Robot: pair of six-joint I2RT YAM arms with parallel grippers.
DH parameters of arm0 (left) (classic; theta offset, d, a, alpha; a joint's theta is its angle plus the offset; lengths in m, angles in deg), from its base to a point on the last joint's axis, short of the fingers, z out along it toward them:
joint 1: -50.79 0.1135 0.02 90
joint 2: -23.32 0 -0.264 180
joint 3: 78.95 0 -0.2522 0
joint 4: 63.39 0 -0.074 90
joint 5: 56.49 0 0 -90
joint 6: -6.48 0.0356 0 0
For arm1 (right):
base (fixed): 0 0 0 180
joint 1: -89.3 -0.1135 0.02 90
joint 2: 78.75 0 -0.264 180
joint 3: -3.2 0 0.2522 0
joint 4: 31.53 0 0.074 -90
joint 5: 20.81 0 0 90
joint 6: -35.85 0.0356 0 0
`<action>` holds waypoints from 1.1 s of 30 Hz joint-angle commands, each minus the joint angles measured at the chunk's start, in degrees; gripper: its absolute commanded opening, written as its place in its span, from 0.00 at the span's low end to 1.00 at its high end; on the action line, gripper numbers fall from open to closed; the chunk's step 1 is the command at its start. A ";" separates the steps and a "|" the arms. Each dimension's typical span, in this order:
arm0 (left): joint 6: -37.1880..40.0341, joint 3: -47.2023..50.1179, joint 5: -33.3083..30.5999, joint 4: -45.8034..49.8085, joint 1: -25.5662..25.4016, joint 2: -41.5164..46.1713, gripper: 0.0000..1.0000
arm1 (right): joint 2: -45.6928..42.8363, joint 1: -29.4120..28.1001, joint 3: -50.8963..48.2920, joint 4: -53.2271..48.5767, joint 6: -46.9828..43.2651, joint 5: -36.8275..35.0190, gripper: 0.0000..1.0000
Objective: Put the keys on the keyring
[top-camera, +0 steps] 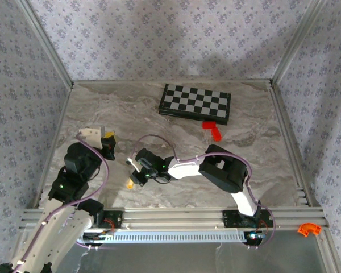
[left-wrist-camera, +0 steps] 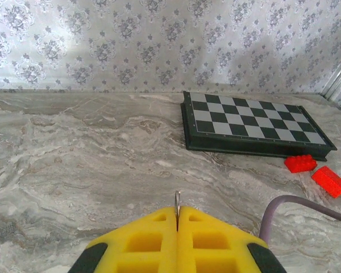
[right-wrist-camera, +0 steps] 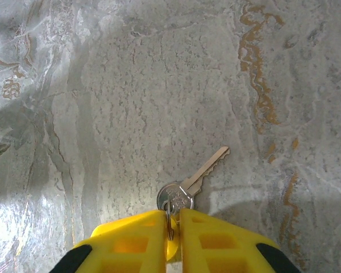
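In the right wrist view a silver key [right-wrist-camera: 207, 166] lies flat on the marble table, blade pointing up and right. A small ring [right-wrist-camera: 169, 219] passes through its head. That ring and a yellow key head [right-wrist-camera: 174, 249] sit in the narrow gap between the yellow pads of my right gripper [right-wrist-camera: 173, 211], which is closing onto them. My right gripper [top-camera: 131, 182] is low over the table's near middle. My left gripper [left-wrist-camera: 177, 209] is shut on the keyring [left-wrist-camera: 177, 199], a thin silvery loop seen edge-on and poking up between its pads. It hovers at the left [top-camera: 108, 142].
A folded chessboard [top-camera: 195, 103] lies at the back, with two red blocks [top-camera: 213, 129] just in front of it. Purple cables loop over both arms. Metal frame rails border the table, and an orange piece [top-camera: 308, 229] rests on the near right rail.
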 commanded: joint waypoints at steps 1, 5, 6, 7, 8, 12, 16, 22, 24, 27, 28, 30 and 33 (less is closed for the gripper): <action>-0.28 -0.05 1.35 -3.25 0.49 0.01 0.00 | 0.90 -0.42 1.26 0.69 -0.93 1.14 0.12; -0.02 0.18 2.15 -3.58 0.50 -0.16 0.00 | 0.81 -0.50 1.10 1.32 -1.11 1.61 0.06; -0.01 0.27 2.42 -3.67 0.53 -0.25 0.00 | 0.81 -0.51 1.15 1.35 -1.18 1.73 0.05; -0.01 0.43 2.65 -3.78 0.48 -0.34 0.00 | 0.89 -0.47 1.13 1.36 -1.18 1.97 0.04; -0.01 0.46 2.67 -3.85 0.53 -0.43 0.00 | 0.81 -0.51 0.98 1.53 -1.27 2.13 0.03; 0.16 0.29 2.84 -3.80 0.50 -0.43 0.00 | 0.08 -0.27 -0.31 2.92 -1.20 2.30 0.00; 0.16 0.28 3.03 -3.73 0.51 -0.55 0.00 | -1.64 0.27 -3.00 5.55 -0.82 2.81 0.00; 0.38 0.16 3.51 -3.55 0.53 -0.77 0.00 | -8.77 0.91 -11.52 11.91 -1.57 4.17 0.00; 0.42 0.17 3.93 -3.72 0.59 -0.87 0.00 | -11.94 1.12 -14.57 13.34 -2.30 4.86 0.00; 0.51 0.13 5.07 -4.12 0.53 -1.31 0.00 | -17.66 1.29 -19.57 15.89 -3.82 5.36 0.00; 0.50 0.05 5.50 -4.12 0.56 -1.47 0.00 | -19.83 1.41 -21.53 16.74 -4.28 5.38 0.00; 0.58 -0.13 6.69 -4.49 0.52 -1.66 0.00 | -24.33 1.84 -24.65 17.64 -5.23 5.76 0.00; 0.35 0.26 9.86 -6.08 0.49 -1.65 0.00 | -32.44 2.28 -28.43 16.01 -8.30 6.17 0.00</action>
